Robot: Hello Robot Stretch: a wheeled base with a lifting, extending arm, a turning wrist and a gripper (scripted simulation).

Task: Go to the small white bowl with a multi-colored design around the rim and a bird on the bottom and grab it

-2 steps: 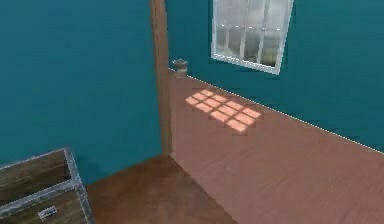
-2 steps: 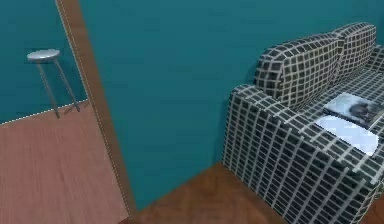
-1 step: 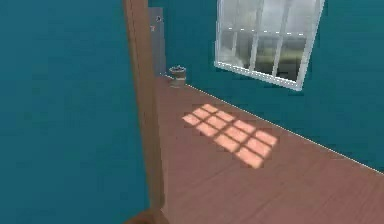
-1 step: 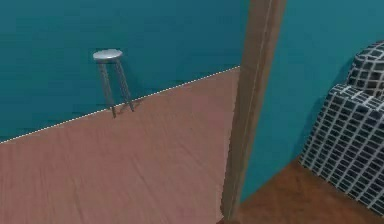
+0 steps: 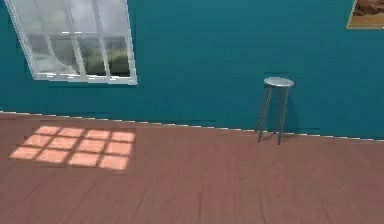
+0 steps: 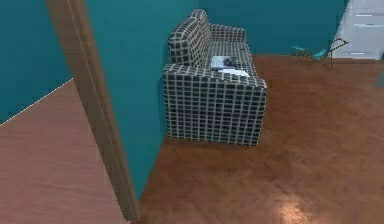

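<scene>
Teal paint is covering the wall [image 5: 220, 60] in the forward view, and a white-framed window [image 5: 80, 40] is sitting in it at the upper left, looking out on grey cloud. A metal stool [image 5: 276, 105] is standing upright against the wall right of the middle, on a brown wood floor [image 5: 220, 185]. A picture [image 5: 368, 13] is hanging at the top right corner, cut by the edge. A patch of sunlight [image 5: 75, 146] is lying on the floor below the window, squared like its panes. In the arm side view a brown wooden post [image 6: 95, 110] is running down the left, with more teal wall just right of it. A black-and-white checked sofa [image 6: 215, 100] is standing with its back against that wall. A small pale thing [image 6: 232, 68] with dark marks is lying on the sofa's seat; whether it is the bowl I cannot tell, so where the bowl is lying relative to the pincer cannot be told either. Whether the pincer is spread, pressed together or pinching anything cannot be told. A white chest of drawers [image 6: 362, 28] is standing at the top right, and a thin dark frame [image 6: 322, 52] is resting on the floor near it.
</scene>
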